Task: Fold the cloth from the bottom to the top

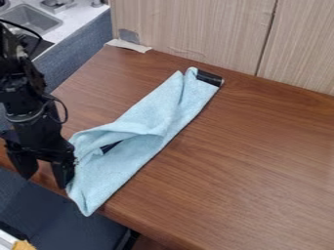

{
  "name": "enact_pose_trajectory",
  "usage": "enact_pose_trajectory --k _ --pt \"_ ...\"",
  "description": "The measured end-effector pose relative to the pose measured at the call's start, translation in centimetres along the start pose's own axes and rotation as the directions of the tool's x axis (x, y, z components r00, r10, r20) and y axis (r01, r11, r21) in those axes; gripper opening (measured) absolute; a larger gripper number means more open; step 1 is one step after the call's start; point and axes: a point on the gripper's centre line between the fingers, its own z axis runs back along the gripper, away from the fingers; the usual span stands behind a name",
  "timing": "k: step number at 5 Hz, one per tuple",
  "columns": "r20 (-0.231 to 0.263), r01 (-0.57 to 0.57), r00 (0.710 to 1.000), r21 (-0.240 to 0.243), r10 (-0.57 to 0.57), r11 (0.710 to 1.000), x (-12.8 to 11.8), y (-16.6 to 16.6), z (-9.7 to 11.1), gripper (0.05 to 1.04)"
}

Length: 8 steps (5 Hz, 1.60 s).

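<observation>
Cloth (117, 171), light blue, laid in long narrow folded strip on bench (248, 171), slanted from lower left to upper centre of frame. Bottom corner extended past bench's front edge. Dark patch exposed in fold's gap; black object (210, 78) seen at top end. Hand (44, 177) held at left, beside cloth's lower part, fingers spread wide; contact cannot be told.

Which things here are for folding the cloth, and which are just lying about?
For the job:
light blue cloth
black gripper

Just lying about:
black object at the cloth's far end
pale strip at the table's far corner
</observation>
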Motion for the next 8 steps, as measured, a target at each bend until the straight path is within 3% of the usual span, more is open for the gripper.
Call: enact_pose_trajectory --k 2,4,5,6,8 --pt "0.012 0.068 0.998 0.010 -0.068 0.998 1.4 -1.7 -0.8 0.950" --pt "0.019 0.053 0.998 0.036 -0.054 0.998 1.7 -1.8 -1.1 0.401" --pt "0.027 0.050 0.998 0.033 -0.051 0.998 1.3 -1.9 -1.0 0.194" --pt "0.046 0.051 0.998 0.025 -0.052 0.998 0.7 -1.9 0.3 0.091" --pt "0.095 0.083 0.992 0.008 -0.083 0.997 1.2 -2.8 3.9 0.079"
